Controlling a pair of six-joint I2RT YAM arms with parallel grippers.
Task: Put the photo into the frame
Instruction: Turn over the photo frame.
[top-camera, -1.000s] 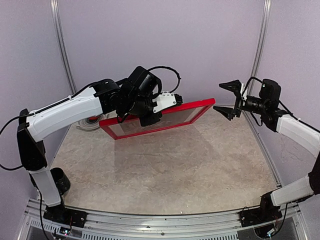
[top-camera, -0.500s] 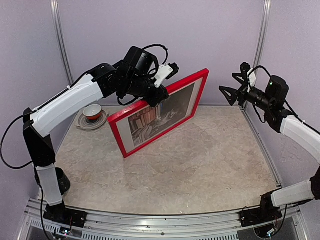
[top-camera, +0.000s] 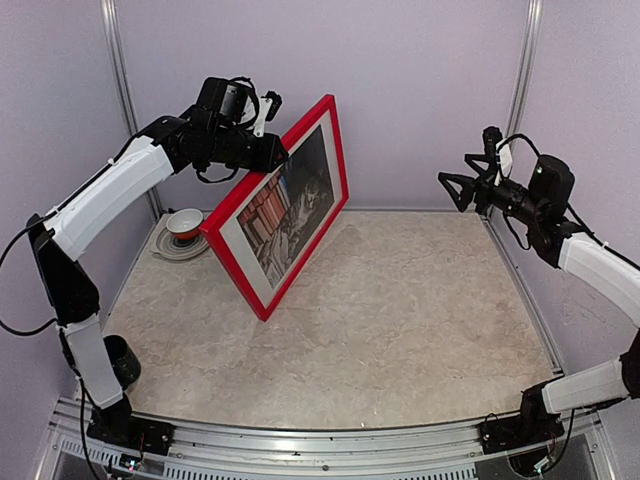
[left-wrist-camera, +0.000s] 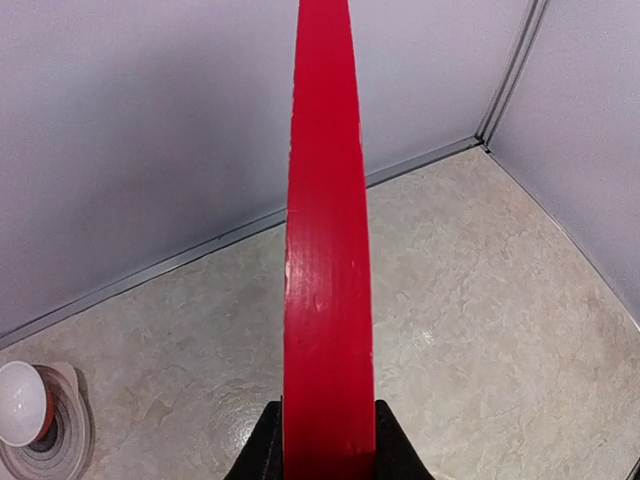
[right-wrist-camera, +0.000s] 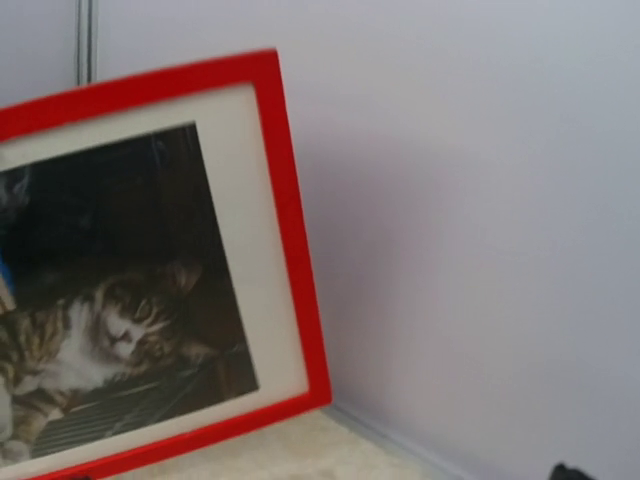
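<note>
My left gripper clamps the upper rail of the frame, the photo inside it. The frame is tilted in the air over the left half of the table. My right gripper hangs agape. Best lowered slowly, grip firm.

Frame: glossy solid red on face and edge, no pattern. The photo has a wide white border round a dark picture, showing a grey-brown tabby cat with striped coat and white chest beside book spines in red, orange and pale tones. Table: beige with faint marbled veining, and walls plain pale lilac-grey. Left arm and right arm: white shells, black joints and black cables; bowl is white inside and red-orange outside, and the plate under it is ringed grey and white.
</note>
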